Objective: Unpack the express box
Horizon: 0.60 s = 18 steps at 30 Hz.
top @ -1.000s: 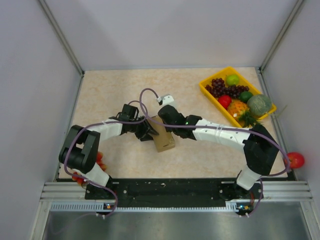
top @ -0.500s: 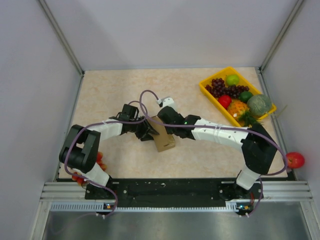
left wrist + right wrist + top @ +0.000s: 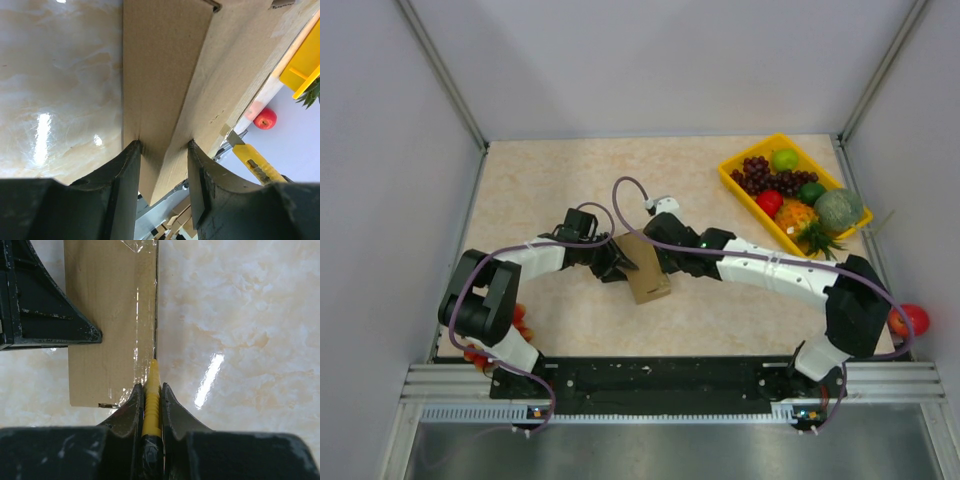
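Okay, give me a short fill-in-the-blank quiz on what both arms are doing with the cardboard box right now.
1. The left hand is shut on the ____ edge of the express box.
2. The right hand is shut on a ____ utility knife.
3. The knife tip touches the clear ____ along the box's seam.
4. The fruit sits in a ____ tray at the table's far right.

Missing words: cardboard; yellow; tape; yellow

overhead view, two close wrist views, shared express box [image 3: 646,268]
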{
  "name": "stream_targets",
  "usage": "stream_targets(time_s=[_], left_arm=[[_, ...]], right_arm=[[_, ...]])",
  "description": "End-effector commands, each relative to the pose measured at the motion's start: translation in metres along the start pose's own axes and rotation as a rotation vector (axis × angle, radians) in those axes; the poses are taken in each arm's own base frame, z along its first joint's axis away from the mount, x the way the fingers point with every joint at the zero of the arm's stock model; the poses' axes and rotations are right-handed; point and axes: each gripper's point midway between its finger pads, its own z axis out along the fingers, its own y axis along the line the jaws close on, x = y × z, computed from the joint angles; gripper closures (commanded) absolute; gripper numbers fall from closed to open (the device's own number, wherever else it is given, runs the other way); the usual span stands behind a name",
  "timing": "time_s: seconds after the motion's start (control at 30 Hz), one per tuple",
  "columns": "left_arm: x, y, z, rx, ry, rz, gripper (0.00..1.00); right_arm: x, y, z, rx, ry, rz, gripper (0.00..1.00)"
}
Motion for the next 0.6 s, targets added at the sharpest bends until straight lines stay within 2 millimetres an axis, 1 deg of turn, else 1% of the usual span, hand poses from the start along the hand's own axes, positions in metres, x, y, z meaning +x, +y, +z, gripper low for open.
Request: stream_targets(time_s=[0.0,0.1,0.33,0.47,0.57], left_arm=[[-0.014,0.034,0.007,-0.14,-0.08,-0.097,0.77],[-0.014,0.034,0.007,-0.136,-0.082,-0.095,0.76],[-0.015,0.035,0.008,-0.137,-0.086,-0.091,0.76],[-0.014,0.037,0.009,-0.141,-0.081,-0.092,0.75],[-0.014,0.037,0.01,-0.142,-0.081,-0.092,0.75]], right_arm=[[0.026,0.008,-0.019,-0.066,0.09,0.023,1.0],[0.039,0.009,-0.014,-0.068,0.127,0.029,1.0],[0.055,0.005,-0.002,-0.034,0.172,0.016,1.0],[0.059,0.004,0.004,-0.017,0.187,0.011,1.0],[0.054,0.004,0.0,-0.026,0.171,0.019,1.0]])
